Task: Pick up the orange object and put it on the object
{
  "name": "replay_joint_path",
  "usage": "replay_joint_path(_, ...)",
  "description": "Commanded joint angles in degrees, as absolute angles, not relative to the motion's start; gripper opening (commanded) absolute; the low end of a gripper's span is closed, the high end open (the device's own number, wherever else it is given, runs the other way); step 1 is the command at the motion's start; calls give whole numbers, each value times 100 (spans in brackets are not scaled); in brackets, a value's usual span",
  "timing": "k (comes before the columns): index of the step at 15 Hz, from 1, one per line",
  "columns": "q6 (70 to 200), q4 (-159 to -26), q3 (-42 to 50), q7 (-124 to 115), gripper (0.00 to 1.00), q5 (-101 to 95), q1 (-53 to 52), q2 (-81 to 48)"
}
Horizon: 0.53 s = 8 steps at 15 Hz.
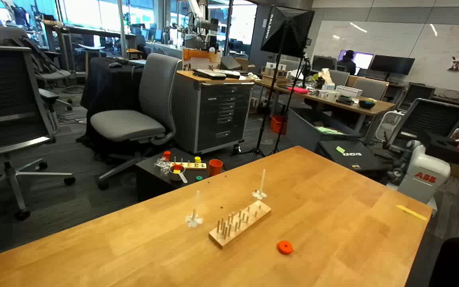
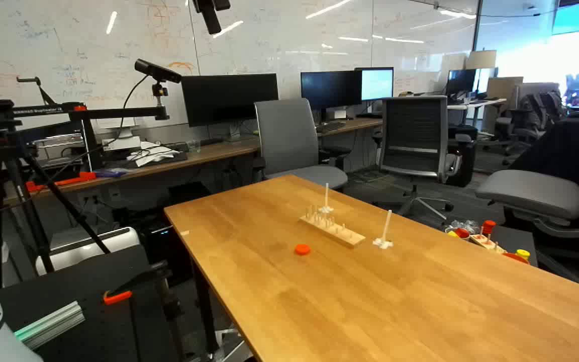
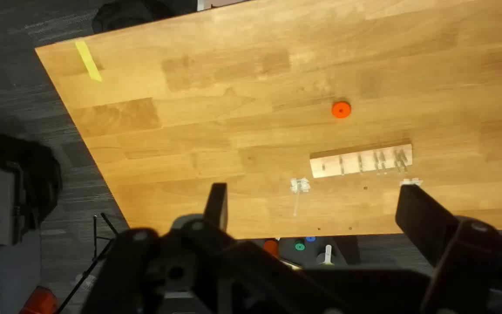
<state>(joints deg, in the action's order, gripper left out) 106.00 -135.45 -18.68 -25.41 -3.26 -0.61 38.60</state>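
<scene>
The orange object point(image 3: 341, 110), a small round disc with a dark centre hole, lies flat on the tabletop. It shows in both exterior views as well, as the orange disc point(image 1: 285, 247) and the same orange disc point(image 2: 302, 249). A short distance from it is the object, a pale wooden strip point(image 3: 351, 165) with several upright pegs; the strip point(image 1: 242, 226) carries no disc on its pegs. High above the table, my gripper point(image 3: 312, 196) holds its fingers wide apart, nothing between them. The right-hand finger point(image 3: 429, 220) partly covers a taped spot near the strip.
Two thin upright rods, the near-left rod point(image 1: 195, 205) and the rod point(image 1: 262, 181), stand taped beside the strip. Yellow tape point(image 1: 411, 212) marks a table corner. Past the table edge, a low black box bears an orange cup point(image 1: 215, 167) and other pieces.
</scene>
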Motion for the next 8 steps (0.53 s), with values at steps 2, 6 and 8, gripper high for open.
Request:
replay_joint_path(2,10680,-13521,-1821,-2644,100,-416,-115,3736)
replay_joint_path(6,10882,-13454,-1822,-2916,100,-412,49,3077)
replay_joint_path(8,10766,-13580,-1738,-2772,100,-395,-126,3302)
